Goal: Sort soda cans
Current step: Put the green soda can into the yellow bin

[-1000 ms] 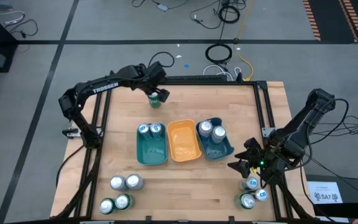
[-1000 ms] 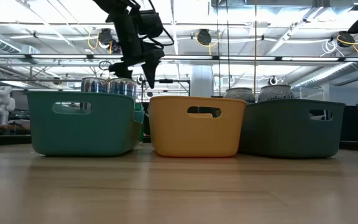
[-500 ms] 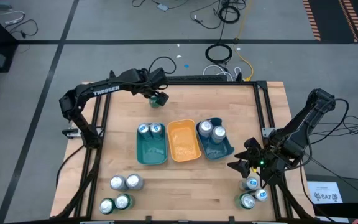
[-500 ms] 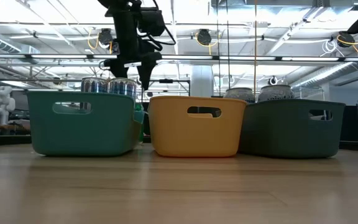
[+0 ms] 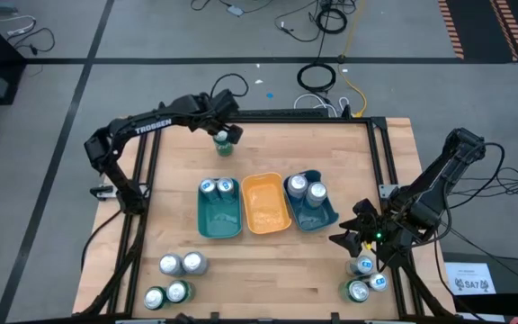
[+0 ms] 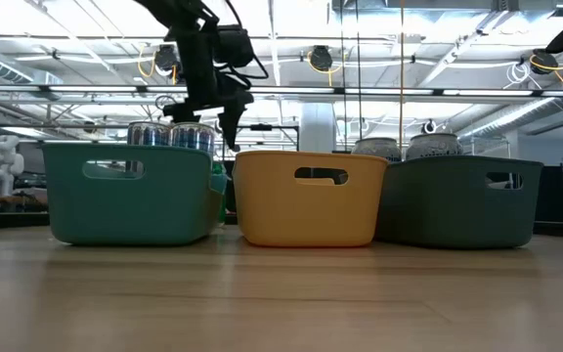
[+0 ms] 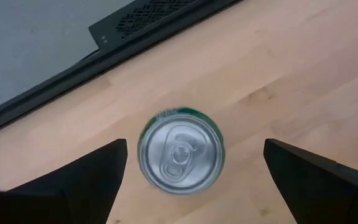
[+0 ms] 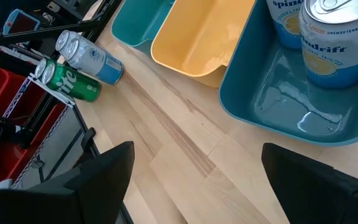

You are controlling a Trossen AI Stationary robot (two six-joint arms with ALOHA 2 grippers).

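The left gripper hangs wide open above a green can at the table's far edge. The can stands upright, top facing up, centred between the fingers with clear gaps on both sides. The right gripper, also wide open, waits near three upright cans at the near right corner.

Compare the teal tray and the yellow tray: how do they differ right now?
The teal tray holds two cans at its far end; the yellow tray holds none. The teal tray sits toward the left arm's side; the yellow tray stands in the middle of the row. Both are rectangular, upright, with handle cutouts.
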